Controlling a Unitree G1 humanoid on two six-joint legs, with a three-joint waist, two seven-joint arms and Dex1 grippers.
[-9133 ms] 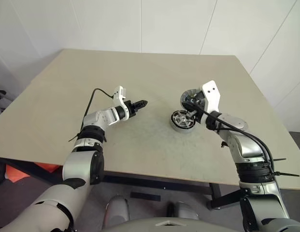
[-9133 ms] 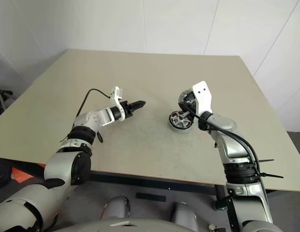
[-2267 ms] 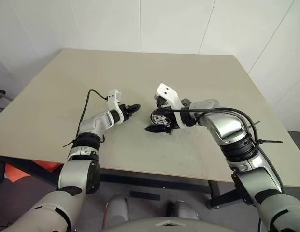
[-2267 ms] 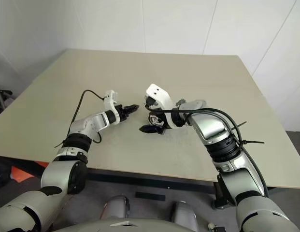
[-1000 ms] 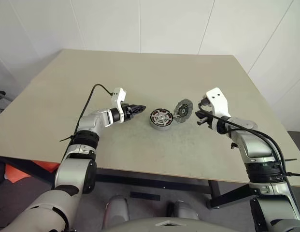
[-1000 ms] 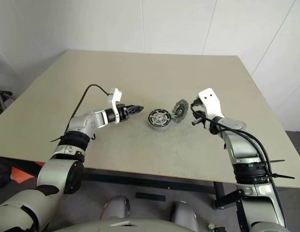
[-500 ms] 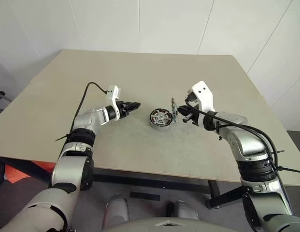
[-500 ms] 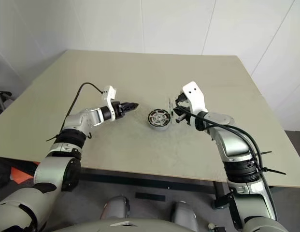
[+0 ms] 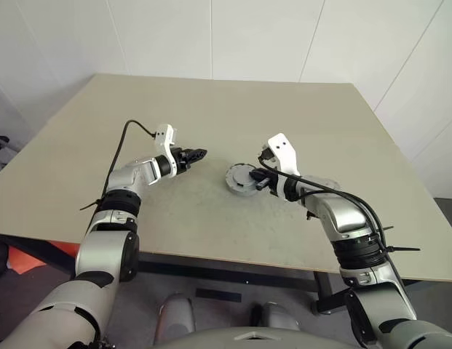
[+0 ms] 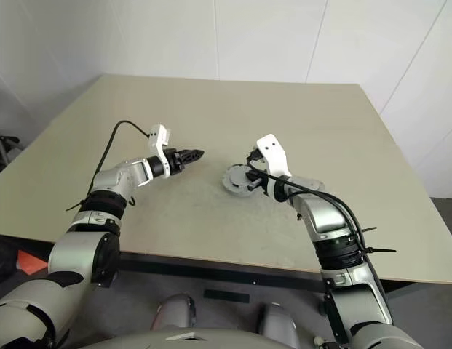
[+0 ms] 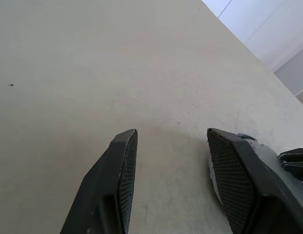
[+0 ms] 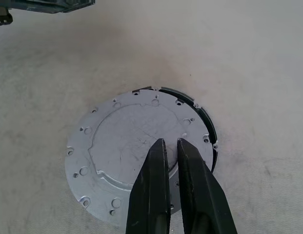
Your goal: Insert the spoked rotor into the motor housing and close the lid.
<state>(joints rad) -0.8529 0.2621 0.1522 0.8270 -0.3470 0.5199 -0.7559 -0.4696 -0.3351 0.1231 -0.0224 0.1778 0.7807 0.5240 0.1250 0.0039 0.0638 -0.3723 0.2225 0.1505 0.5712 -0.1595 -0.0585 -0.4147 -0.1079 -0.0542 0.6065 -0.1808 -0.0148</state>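
Closing-the-lid step, by the look of it. The lid [image 12: 136, 156], a flat grey disc w/ small screw holes round its rim, lies on the motor housing [image 12: 206, 122] mid-tabletop [image 9: 211, 109], slightly off-centre so a dark housing edge peeks out one side. Right gripper [image 12: 169, 146] is over it, fingers nearly together, holding nothing. Left gripper [image 11: 171, 141] hovers nearby, fingers apart, empty. Next move prob. needs a nudge to centre the lid, then a press down.
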